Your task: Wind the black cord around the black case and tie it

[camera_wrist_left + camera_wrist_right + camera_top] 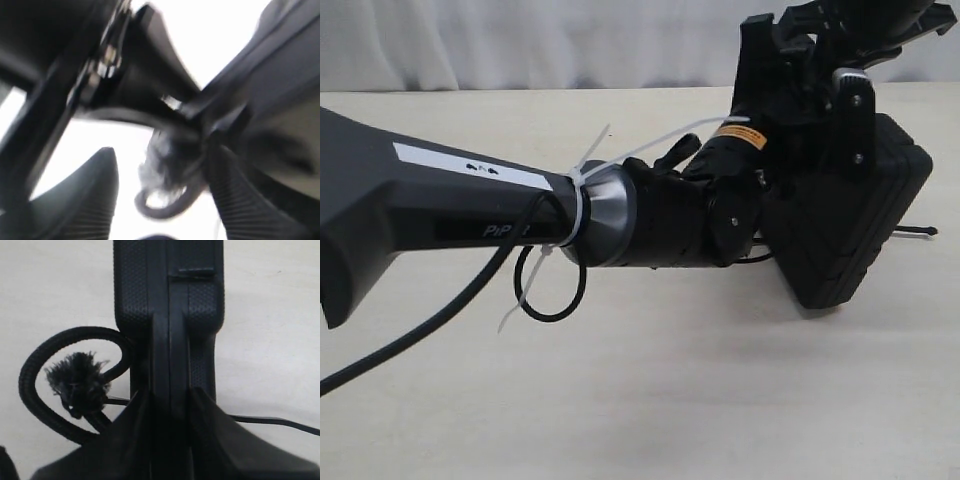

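The black case (850, 225) stands on edge above the table at the right, and my right gripper (840, 90) clamps its upper edge from above. In the right wrist view this gripper (170, 390) is shut on the case's edge (170, 305). Beside the case the black cord (47, 390) curls in a loop with its frayed tip (77, 376) inside it. A thin stretch of cord (280, 422) runs off on the other side. One knotted cord end (920, 232) sticks out past the case. My left gripper (165, 200) is open, with the blurred cord loop (167, 202) between its fingers (85, 200), unclamped.
My left arm (440, 200) fills the left and middle of the exterior view and hides its own gripper against the case. A glossy robot cable (552, 290) with a white zip tie (578, 205) loops under the wrist. The pale table (670, 400) spreads below.
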`<state>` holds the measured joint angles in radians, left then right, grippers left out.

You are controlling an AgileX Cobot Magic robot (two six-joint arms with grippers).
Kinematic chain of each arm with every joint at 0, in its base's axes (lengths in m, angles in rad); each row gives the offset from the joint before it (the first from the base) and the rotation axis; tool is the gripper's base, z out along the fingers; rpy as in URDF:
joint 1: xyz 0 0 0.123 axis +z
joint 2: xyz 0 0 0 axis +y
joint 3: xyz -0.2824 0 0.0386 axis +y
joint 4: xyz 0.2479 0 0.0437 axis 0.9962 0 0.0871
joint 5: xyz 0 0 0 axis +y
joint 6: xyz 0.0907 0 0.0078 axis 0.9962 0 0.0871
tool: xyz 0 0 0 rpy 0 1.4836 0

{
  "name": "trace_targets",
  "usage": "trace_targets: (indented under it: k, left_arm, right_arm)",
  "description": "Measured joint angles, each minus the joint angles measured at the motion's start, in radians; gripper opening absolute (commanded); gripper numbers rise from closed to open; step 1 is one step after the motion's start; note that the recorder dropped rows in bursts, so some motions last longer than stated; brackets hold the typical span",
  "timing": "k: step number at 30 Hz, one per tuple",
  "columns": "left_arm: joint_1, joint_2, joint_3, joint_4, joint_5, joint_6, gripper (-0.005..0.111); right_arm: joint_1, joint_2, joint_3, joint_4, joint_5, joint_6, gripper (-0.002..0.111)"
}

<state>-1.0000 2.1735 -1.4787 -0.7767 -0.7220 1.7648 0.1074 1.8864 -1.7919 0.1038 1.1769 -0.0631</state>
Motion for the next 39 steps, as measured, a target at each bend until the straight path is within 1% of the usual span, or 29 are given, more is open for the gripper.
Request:
trace_targets:
  k: [4, 9, 12, 17, 20, 23, 27, 29, 31, 35, 36, 39]
  left_arm:
    - [0.0, 0.0, 0.0, -0.162, -0.038, 0.117, 0.056]
    - [0.0, 0.0, 0.0, -0.312, 0.029, 0.25, 0.056]
    - [0.0, 0.0, 0.0, -0.354, 0.056, 0.266, 0.056]
    - [0.0, 0.0, 0.0, -0.384, 0.054, 0.275, 0.056]
    - [0.008, 0.0, 0.0, -0.397, 0.056, 0.249, 0.056]
    - [0.041, 0.0, 0.0, -0.417, 0.105, 0.155, 0.056]
    - [0.121, 0.0, 0.0, -0.403, 0.261, -0.038, 0.056]
    - [0.164, 0.0, 0.0, -0.338, 0.357, -0.167, 0.056]
    - [0.197, 0.0, 0.0, -0.249, 0.419, -0.286, 0.055]
    - [0.22, 0.0, 0.0, -0.03, 0.51, -0.503, 0.054]
    - [0.22, 0.0, 0.0, 0.012, 0.531, -0.535, 0.05]
    - [0.218, 0.0, 0.0, 0.121, 0.579, -0.606, 0.034]
  right_arm:
    - [0.0, 0.0, 0.0, 0.0, 0.0, 0.0, 0.004]
    - [0.0, 0.0, 0.0, 0.0, 0.0, 0.0, 0.004]
    - [0.0, 0.0, 0.0, 0.0, 0.0, 0.0, 0.004]
    - [0.0, -0.003, 0.009, 0.0, -0.006, 0.0, 0.004]
    - [0.0, -0.007, 0.017, 0.002, -0.015, -0.002, 0.004]
    - [0.0, -0.01, 0.022, 0.003, -0.019, -0.002, 0.004]
    - [0.0, -0.01, 0.022, 0.005, -0.021, -0.004, 0.004]
    - [0.0, -0.01, 0.022, 0.005, -0.021, -0.004, 0.004]
    - [0.0, -0.01, 0.022, 0.005, -0.023, -0.004, 0.004]
    - [0.0, -0.01, 0.022, 0.007, -0.023, -0.004, 0.004]
    - [0.0, -0.01, 0.022, 0.007, -0.023, -0.004, 0.004]
    - [0.0, -0.01, 0.022, 0.007, -0.023, -0.004, 0.004]
